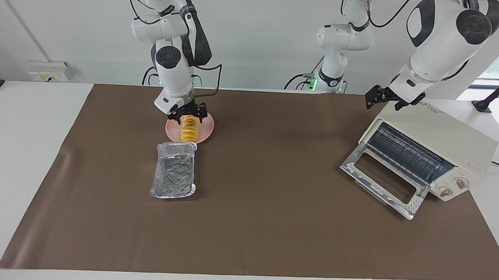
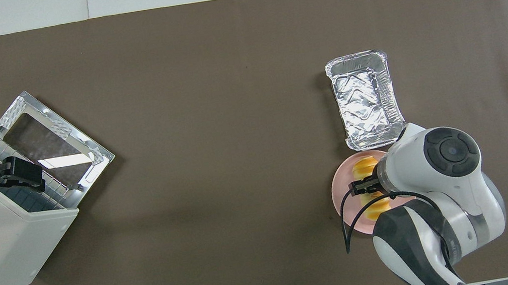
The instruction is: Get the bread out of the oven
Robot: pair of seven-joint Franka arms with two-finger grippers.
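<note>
Here facing view alone shows right gripper [image 1: 188,113] apart over bread [image 1: 189,129]

A robotics lab: two white robot arms [image 1: 342,39] stand at a paper-covered table [image 1: 271,225] before bare white walls.

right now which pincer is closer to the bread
Right. The right pincer is open just above the bread, which lies on the pink plate. The left pincer waits over the oven at the left arm's end of the table.
</note>
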